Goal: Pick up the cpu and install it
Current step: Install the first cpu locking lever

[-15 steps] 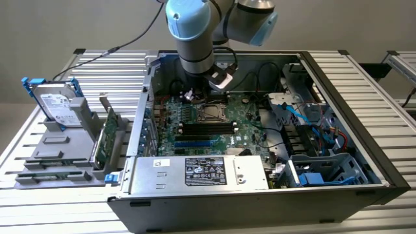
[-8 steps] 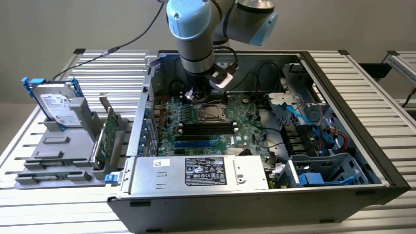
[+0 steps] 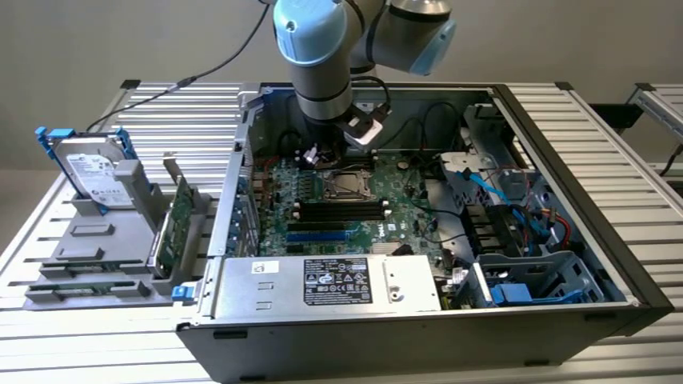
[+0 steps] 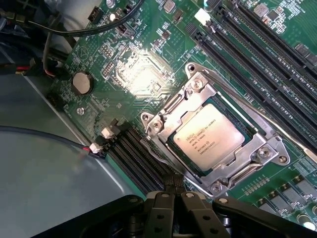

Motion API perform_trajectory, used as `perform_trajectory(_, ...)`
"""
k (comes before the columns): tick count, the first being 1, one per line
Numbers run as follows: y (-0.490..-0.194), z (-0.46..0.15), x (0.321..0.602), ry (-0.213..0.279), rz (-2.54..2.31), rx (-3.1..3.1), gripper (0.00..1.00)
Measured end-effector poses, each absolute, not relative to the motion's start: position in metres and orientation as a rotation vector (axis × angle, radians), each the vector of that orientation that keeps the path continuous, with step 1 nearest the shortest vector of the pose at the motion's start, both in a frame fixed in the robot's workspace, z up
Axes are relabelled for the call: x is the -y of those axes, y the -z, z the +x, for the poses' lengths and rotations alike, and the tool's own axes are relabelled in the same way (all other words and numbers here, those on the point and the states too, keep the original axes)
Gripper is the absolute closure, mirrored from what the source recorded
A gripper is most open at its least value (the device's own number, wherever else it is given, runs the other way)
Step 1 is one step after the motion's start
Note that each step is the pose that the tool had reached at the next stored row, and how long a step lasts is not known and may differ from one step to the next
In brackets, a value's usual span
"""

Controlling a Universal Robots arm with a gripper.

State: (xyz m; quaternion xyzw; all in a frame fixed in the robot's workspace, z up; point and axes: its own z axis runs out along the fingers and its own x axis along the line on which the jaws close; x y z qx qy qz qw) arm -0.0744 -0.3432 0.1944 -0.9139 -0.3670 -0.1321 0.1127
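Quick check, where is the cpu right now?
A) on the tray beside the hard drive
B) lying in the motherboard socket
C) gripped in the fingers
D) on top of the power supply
B: the cpu lies flat inside the metal socket frame on the motherboard, apart from the shut fingers.

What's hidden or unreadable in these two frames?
- Wrist view: cpu rim, hidden under the socket frame.
- Wrist view: lever end, cut off by the picture's edge; whether it is latched cannot be told.
- Wrist view: shut hand, its body cut off by the edge.
- Exterior view: cpu too small to tell from the socket frame.
- Exterior view: board rear, hidden by the arm.
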Motion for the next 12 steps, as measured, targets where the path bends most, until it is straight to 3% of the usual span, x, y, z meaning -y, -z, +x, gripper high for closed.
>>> perform_trajectory(12,-0.1945,-0.0719,0.3448,0.387,-2.682,1.076,0.89)
